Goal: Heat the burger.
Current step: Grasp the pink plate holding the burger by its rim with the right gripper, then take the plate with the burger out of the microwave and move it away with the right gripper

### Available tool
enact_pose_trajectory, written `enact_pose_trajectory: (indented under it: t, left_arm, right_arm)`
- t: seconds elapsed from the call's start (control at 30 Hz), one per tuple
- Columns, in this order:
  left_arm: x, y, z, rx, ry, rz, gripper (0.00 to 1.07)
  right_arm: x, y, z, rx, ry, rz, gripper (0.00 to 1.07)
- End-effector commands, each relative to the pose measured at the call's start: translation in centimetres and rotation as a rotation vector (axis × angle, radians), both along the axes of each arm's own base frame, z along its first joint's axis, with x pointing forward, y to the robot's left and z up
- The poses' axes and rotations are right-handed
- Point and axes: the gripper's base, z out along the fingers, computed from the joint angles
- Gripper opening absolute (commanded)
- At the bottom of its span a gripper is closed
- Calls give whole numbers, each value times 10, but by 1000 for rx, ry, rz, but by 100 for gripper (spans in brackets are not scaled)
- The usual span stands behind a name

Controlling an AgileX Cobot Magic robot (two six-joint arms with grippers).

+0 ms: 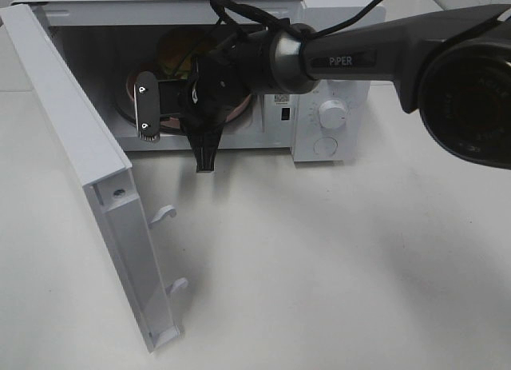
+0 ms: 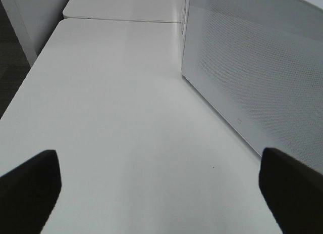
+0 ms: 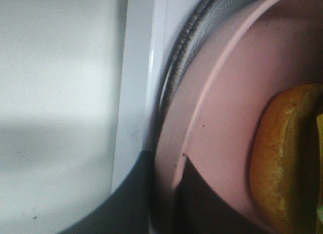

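Nearest, the microwave door [image 1: 96, 218] is swung wide to the left. The left gripper [image 2: 161, 193] is held wide over bare table [image 2: 116, 118], beside the oven's side wall.

Farther in, the right gripper [image 1: 204, 118] is reached into the microwave [image 1: 335, 82], and a finger is seen lying across the pink plate's [image 3: 212, 123] rim; a grip cannot be confirmed.

The burger [image 3: 282, 158] sits on that plate inside the cavity. If the rim is caught on withdrawal, plate and burger could be dragged out.

I read only one word, "PIPER", in white on the right arm's [image 1: 351, 54] grey forearm, just behind its gripper (the microwave's [image 1: 331, 122] small label below stays illegible).
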Motion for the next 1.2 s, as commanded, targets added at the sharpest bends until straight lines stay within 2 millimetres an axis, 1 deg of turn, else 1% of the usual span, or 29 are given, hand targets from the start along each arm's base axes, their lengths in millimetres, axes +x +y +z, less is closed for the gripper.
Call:
enact_pose_trajectory:
  t: [0.03,0.1,0.2,0.3,0.37,0.5,0.53,0.57,0.6,0.63,0.7,0.73,0.77,0.9,0.93,1.07,1.1,1.2]
  left_arm:
    - [-2,0,0,2,-22,-3,100]
    - [-2,0,0,2,-22,-3,100]
    - [-2,0,0,2,-22,-3,100]
    - [-2,0,0,2,-22,-3,100]
    - [-2,0,0,2,-22,-3,100]
    - [-2,0,0,2,-22,-3,100]
    - [-2,0,0,2,-22,-3,100]
    - [-2,0,0,2,-22,-3,100]
    - [-2,0,0,2,-22,-3,100]
    - [-2,0,0,2,-22,-3,100]
    - [-2,0,0,2,-22,-3,100]
    - [-2,0,0,2,-22,-3,100]
    - [-2,0,0,2,-22,-3,100]
    - [-2,0,0,2,-22,-3,100]
    - [-2,0,0,1,-22,-4,100]
    - [-2,0,0,1,-22,-4,100]
    - [-2,0,0,1,-22,-4,100]
    - [-2,0,0,1,-22,-4,100]
  right_arm:
    - [1,-2,2,10,16,-6,0]
    - [-3,-3,9,-41,28,31,0]
    - [-7,-4,14,-71,51,68,0]
    - [-10,-5,16,-99,71,92,0]
    - [-12,-8,19,-146,87,119,0]
    - [-14,-9,23,-157,93,122,0]
    - [-13,-10,30,-160,76,128,0]
    - [-13,-10,30,-160,76,128,0]
    - [-12,-13,36,-161,62,132,0]
    - [-12,-13,36,-161,62,132,0]
    - [-12,-14,45,-152,50,129,0]
    - [-12,-14,45,-152,50,129,0]
    - [-12,-16,50,-150,46,125,0]
    - [-13,-21,48,-155,56,122,0]
    - [-16,-24,45,-165,59,130,0]
    - [-22,-28,44,-166,46,142,0]
    - [-25,-31,47,-159,9,153,0]
    - [-30,-35,48,-160,-33,170,0]
